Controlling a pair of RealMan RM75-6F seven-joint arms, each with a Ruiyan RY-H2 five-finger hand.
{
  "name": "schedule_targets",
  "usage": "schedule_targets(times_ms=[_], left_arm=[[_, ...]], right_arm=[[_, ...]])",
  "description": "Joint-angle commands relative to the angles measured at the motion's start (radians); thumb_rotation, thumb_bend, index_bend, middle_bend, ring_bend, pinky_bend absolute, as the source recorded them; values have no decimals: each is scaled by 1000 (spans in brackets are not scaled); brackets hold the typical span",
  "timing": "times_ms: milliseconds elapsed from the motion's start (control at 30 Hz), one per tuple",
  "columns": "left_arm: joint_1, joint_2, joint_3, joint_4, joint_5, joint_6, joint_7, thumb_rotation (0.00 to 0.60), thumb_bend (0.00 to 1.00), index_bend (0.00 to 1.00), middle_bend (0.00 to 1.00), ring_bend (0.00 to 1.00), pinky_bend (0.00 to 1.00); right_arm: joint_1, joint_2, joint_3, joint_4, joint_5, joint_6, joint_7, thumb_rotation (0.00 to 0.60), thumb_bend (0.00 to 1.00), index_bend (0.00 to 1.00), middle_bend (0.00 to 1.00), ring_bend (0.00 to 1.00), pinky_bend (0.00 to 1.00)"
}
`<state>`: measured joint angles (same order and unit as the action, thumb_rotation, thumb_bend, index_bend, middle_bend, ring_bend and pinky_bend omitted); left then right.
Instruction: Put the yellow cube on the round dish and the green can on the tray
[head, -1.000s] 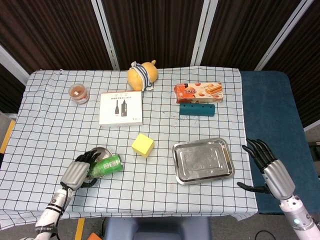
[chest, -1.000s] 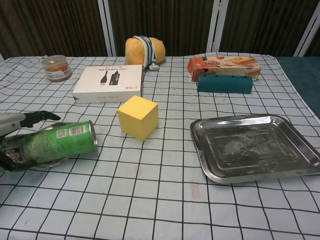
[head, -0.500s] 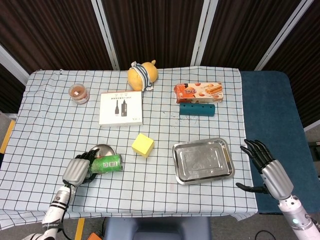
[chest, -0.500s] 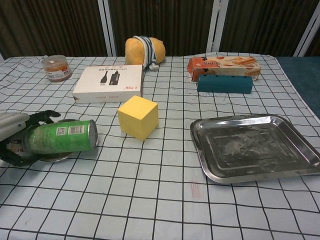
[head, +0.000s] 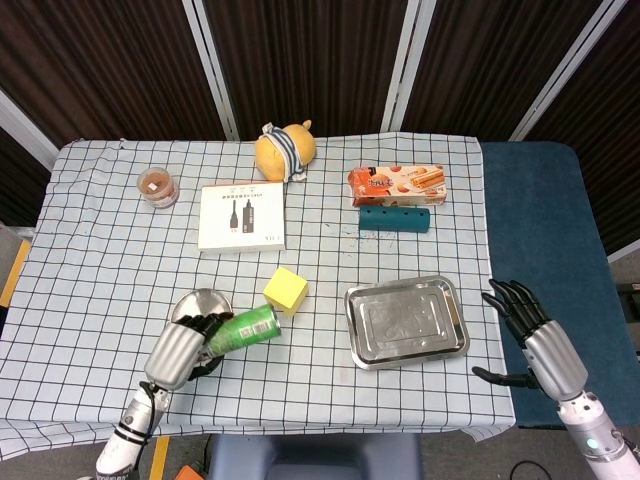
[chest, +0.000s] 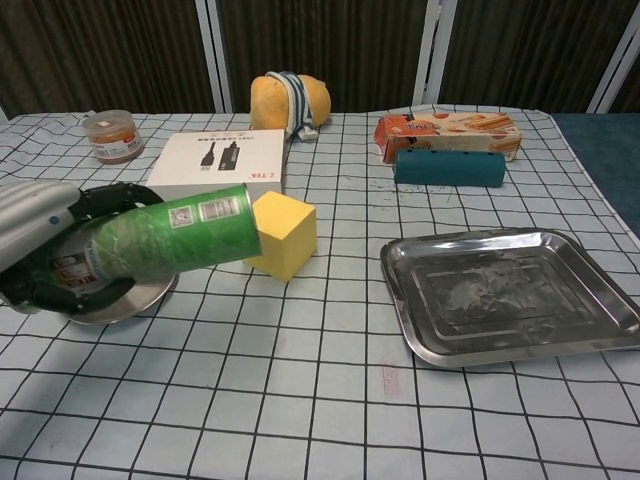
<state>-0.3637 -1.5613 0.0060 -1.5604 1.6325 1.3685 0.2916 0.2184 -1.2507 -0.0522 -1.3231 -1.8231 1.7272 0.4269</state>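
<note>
— Checking the left hand (head: 180, 350): what changed?
— It grips the green can (head: 245, 329), now lifted clear of the round dish (head: 200, 303) near the tabletop's front-left corner, toward the tray (head: 405, 321).
— Cube?
— Yellow cube (head: 286, 289) untouched, mid-table. Right hand (head: 535, 340) spread, empty, past the right edge.

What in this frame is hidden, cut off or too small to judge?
- Round metal dish: mostly hidden in chest view by the green can and left hand.
- Yellow cube: its left side hidden by the can there.
- Right hand: outside chest view.
- White box print: too small in both views.
</note>
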Motion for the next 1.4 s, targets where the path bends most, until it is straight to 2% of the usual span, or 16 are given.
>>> schedule_targets(times_ms=[33,133,333,500,600,700,767,867,933,1100,1200,1300,1400], left_arm=[[-20,-19,35,-42,57,-18,12,600,578,371,526,567,662],[-45,-52,33,-39,66,-61,32,600,572,371,525,567,662],[-106,-137,-5,19,62,-146,81,600,569,374,523,567,662],[-135,-184,-21,81,66,-170,108,600,565,383,509,556,662],[-143,-197,-17,109,76,-169,106,600,548,383,476,515,645],[-145,-207,-7,133,82,-167,100,600,517,362,412,442,565],[-146,-203,2,133,66,-190,113,600,480,268,311,355,493],[-149,-183,2,95,22,-237,151,600,424,39,86,139,327],[-150,-176,-2,81,11,-242,163,600,418,4,28,86,305],[-152,-159,-6,71,-2,-244,195,600,411,0,0,29,234],[-147,-130,-11,31,-31,-251,235,600,407,0,0,1,166],[-141,-86,-16,-30,-53,-250,275,600,403,0,0,0,137],[-143,-45,-35,-88,-53,-229,249,600,399,0,0,0,126]], right_arm=[[-1,2,1,-1,-1,1,5,600,42,0,0,0,0],[-3,7,0,-2,-3,2,13,600,41,0,0,0,0],[-5,16,-1,-3,-9,7,34,600,42,0,0,0,0],[-7,22,0,-1,-11,14,51,600,42,0,0,0,0],[-8,24,1,2,-13,19,60,600,42,0,0,0,0],[-9,25,2,3,-15,23,67,600,42,0,0,0,0],[-10,25,2,4,-16,26,70,600,42,0,0,0,0],[-11,24,4,7,-17,30,74,600,42,0,0,0,0],[-11,23,5,8,-18,31,75,600,41,0,0,0,0],[-11,22,4,9,-20,28,72,600,42,0,0,0,0],[-11,21,4,9,-22,27,71,600,42,0,0,0,0],[-12,21,4,8,-22,27,70,600,42,0,0,0,0],[-12,20,2,8,-25,27,70,600,42,0,0,0,0]])
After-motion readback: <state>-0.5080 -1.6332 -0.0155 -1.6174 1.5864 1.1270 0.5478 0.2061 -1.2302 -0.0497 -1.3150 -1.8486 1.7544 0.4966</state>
